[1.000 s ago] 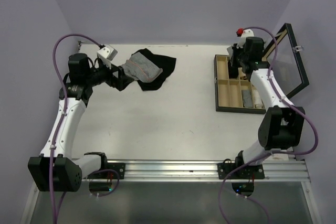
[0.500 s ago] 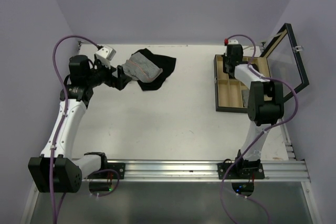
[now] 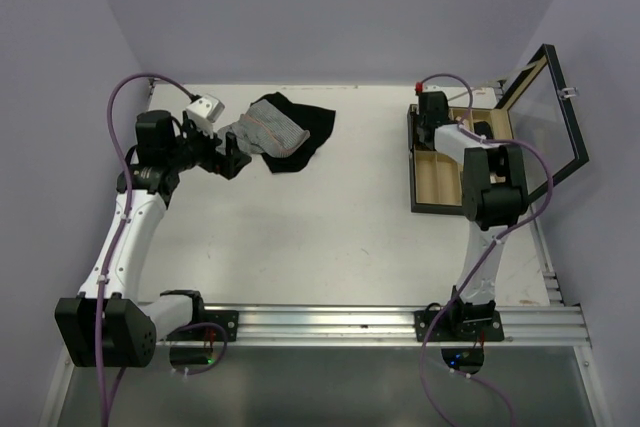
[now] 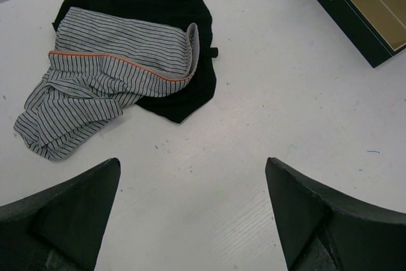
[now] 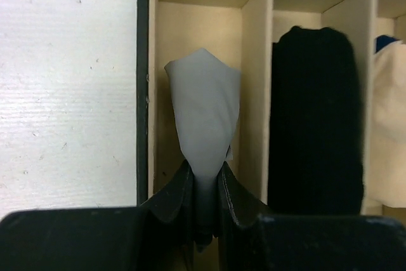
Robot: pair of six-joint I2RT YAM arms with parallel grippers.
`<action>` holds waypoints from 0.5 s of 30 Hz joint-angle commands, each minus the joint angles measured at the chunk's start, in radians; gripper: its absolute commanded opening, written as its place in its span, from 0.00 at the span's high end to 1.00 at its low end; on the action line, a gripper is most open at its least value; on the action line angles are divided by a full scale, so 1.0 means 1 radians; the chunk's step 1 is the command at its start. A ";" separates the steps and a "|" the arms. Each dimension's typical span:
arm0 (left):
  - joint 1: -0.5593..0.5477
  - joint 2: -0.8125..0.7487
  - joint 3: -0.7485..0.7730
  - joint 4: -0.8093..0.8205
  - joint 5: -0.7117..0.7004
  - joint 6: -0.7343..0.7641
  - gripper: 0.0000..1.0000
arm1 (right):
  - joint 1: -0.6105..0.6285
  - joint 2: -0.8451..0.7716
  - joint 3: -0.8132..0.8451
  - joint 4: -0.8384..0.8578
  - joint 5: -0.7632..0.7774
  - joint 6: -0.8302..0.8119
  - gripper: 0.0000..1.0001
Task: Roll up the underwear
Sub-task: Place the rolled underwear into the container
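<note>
Grey underwear [image 5: 204, 109], lower end hidden, sits clamped in the right pincer [image 5: 204, 179] while the left pincer [image 4: 191, 166] gapes.

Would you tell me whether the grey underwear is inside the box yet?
Apparently inside: the underwear, pinched by the right gripper, hangs between compartment walls; depth unclear.

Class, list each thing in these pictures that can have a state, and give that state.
left gripper: open, empty.
right gripper: shut on the grey underwear.
grey underwear: gripped, at the organiser box's end compartment.
box lid: open.
striped garment: crumpled, partly on the black garment.
black roll: stowed in the next compartment.
</note>
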 commanded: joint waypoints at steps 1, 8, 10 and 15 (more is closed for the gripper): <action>0.001 -0.008 -0.009 -0.003 0.014 0.022 0.00 | 0.005 0.039 0.052 -0.004 -0.039 0.053 1.00; 0.001 0.004 -0.011 -0.021 0.025 0.031 0.00 | -0.018 0.082 0.112 -0.104 -0.114 0.100 0.94; 0.001 0.004 -0.009 -0.023 0.026 0.036 0.00 | -0.027 0.066 0.113 -0.113 -0.125 0.106 0.83; 0.001 0.012 -0.009 -0.023 0.029 0.030 0.00 | -0.038 0.023 0.121 -0.155 -0.140 0.087 0.58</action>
